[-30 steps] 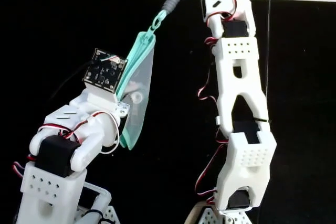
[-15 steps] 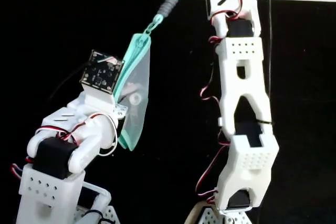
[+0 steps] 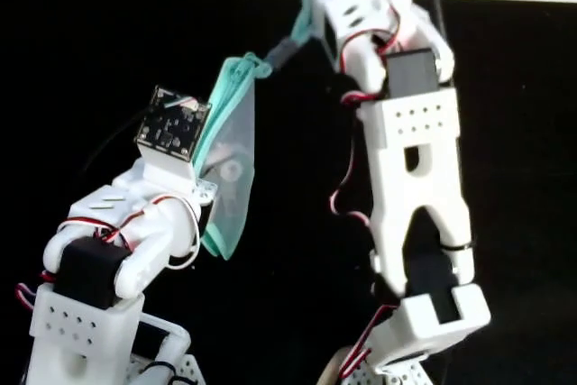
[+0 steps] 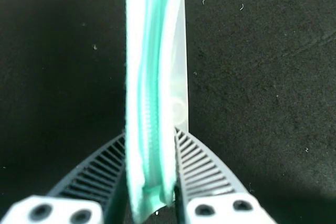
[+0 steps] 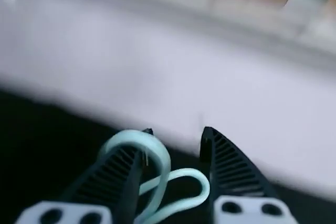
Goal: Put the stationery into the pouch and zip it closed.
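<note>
The pouch seemed light and floppy, so my left jaws were clamped on its firmer zipper edge, my right jaws apart around its thin pull cord.

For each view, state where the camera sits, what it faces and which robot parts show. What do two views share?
High view: fixed overhead, looking down at the table, left arm, right arm and pouch.
Left wrist view: on the left arm, facing the left tool, shut on the pouch.
Right wrist view: on the right arm, facing the open right tool and a teal cord.
Shared: high and left wrist views show the pouch.
</note>
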